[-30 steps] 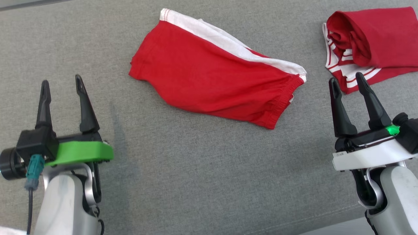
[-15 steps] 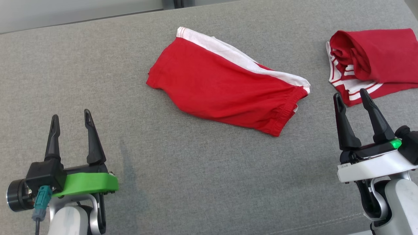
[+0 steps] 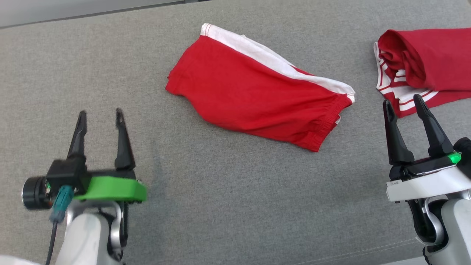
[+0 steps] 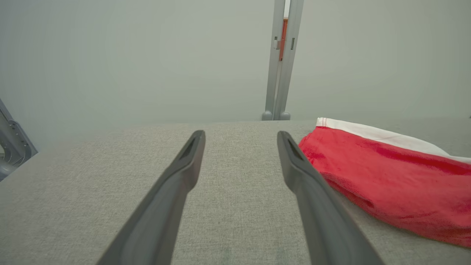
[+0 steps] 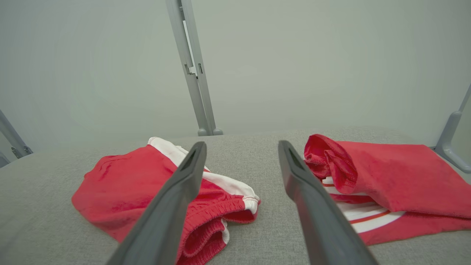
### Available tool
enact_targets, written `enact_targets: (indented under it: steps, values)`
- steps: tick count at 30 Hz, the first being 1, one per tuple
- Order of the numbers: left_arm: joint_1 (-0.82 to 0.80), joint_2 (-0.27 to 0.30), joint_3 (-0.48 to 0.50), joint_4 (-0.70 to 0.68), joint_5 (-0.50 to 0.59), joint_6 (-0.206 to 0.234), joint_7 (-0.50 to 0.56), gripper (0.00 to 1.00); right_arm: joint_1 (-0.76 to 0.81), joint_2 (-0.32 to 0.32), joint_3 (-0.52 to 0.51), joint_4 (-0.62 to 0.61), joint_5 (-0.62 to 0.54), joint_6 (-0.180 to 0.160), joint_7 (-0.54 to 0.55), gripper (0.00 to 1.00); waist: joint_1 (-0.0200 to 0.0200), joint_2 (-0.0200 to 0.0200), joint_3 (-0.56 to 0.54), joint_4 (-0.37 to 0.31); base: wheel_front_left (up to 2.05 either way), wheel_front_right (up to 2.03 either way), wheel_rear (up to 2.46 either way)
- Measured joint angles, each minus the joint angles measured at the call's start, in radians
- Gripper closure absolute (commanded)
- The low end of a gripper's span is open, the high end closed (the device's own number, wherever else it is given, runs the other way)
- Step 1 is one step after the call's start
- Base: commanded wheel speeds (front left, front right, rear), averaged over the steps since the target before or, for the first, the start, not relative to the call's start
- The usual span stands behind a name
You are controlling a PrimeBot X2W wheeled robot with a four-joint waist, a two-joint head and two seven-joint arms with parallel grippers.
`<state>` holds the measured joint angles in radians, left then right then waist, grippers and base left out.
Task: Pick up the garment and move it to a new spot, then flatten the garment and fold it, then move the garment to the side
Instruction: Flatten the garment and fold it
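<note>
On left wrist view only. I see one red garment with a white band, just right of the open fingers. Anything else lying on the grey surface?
Observer: Yes. A second red garment with white stripes lies bunched at the far right, apart from the red shorts you see.
Operator: Is either one held?
Observer: No. The right hand is open and empty, hovering by the near edge of the striped one.
Operator: Which way do the shorts lie?
Observer: Their elastic waistband is at the end toward the robot's right.
</note>
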<state>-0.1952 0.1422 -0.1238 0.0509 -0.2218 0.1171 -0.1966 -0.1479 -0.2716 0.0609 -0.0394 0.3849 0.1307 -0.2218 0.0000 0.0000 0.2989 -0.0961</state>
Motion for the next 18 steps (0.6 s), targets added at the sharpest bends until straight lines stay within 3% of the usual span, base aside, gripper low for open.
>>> enact_targets:
  steps: [4, 9, 13, 18]
  values:
    - [-0.161, -0.001, -0.076, 0.056, 0.0, -0.075, 0.086, 0.0, -0.009, -0.003, -0.004, -0.01, 0.0, 0.0, 0.005, 0.0, 0.0, 0.0, 0.035, 0.004, 0.0, 0.0, 0.0]
    - [-0.379, -0.019, -0.147, 0.225, -0.011, -0.165, 0.205, 0.0, -0.044, -0.001, 0.019, -0.006, 0.01, 0.0, 0.004, 0.0, 0.0, 0.0, 0.081, -0.005, 0.0, 0.0, 0.0]
    - [-0.508, -0.021, -0.183, 0.406, -0.02, -0.208, 0.276, 0.0, -0.066, 0.005, 0.044, 0.013, 0.02, 0.0, -0.005, 0.0, 0.0, 0.0, 0.102, -0.036, 0.0, 0.0, 0.0]
    - [-0.63, -0.008, -0.208, 0.62, -0.026, -0.228, 0.316, 0.0, -0.077, 0.011, 0.057, 0.038, 0.029, 0.0, -0.017, 0.0, 0.0, 0.0, 0.119, -0.081, 0.0, 0.0, 0.0]
